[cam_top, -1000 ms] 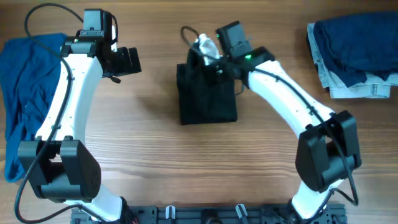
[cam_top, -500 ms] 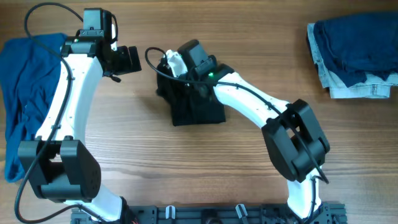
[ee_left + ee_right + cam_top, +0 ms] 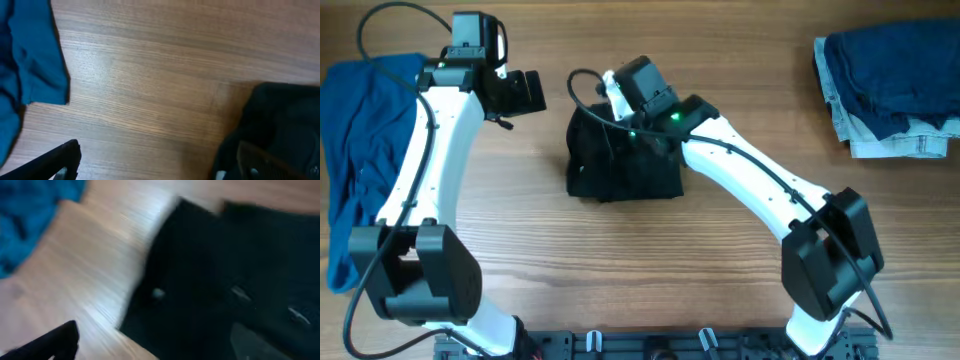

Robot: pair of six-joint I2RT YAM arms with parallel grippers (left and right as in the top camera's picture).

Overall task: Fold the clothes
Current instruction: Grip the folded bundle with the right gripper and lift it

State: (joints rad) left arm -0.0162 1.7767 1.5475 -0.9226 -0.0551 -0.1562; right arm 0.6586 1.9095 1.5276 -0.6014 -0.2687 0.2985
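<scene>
A crumpled blue shirt [image 3: 360,150] is lying at the grained wooden table's [image 3: 520,230] left edge, the left gripper [image 3: 160,165] is hovering spread wide over bare wood, the right gripper [image 3: 155,340] is hanging fingers-apart over the lumpy, squarish black shirt [image 3: 625,168] mid-table, and a navy pile [image 3: 885,85] is sitting far right.

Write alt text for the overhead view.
The right gripper is over a folded black shirt at the centre of a wooden table. The left gripper hangs over bare wood beside it; a blue garment lies far left, a clothes pile top right.
</scene>
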